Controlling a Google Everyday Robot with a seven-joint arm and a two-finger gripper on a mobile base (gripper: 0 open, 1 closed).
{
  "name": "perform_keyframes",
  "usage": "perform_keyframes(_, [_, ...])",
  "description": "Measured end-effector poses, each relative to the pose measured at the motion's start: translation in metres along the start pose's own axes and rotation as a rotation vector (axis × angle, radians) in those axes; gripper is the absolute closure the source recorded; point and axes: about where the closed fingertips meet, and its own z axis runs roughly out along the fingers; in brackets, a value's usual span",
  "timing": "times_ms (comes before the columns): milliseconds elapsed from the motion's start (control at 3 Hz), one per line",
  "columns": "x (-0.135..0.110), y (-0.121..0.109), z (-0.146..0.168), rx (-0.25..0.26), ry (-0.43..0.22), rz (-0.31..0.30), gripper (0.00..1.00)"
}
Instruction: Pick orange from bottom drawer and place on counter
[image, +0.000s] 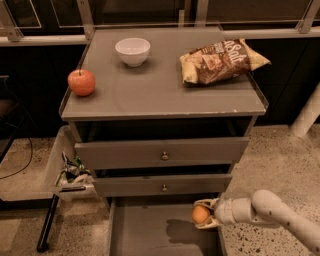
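The orange (200, 214) is small and round and sits between the fingers of my gripper (202, 215) at the right side of the open bottom drawer (150, 232). It hangs a little above the drawer's grey floor, where a dark shadow lies under it. My gripper is shut on the orange, and my white arm (270, 210) reaches in from the lower right. The counter (160, 85) is the grey cabinet top above the drawers.
On the counter are a red apple (81, 82) at the left edge, a white bowl (132, 51) at the back and a brown chip bag (222, 61) at the right. Two upper drawers with knobs (164, 156) stand slightly open. A bin with litter (70, 172) is at the cabinet's left.
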Motion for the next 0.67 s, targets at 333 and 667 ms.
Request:
perform_keyframes(333, [-0.048, -0.004, -0.059, 0.038, 0.081, -0.107, 1.0])
perform_keyframes(667, [-0.082, -0.013, -0.102, 0.063, 0.142, -0.188, 1.0])
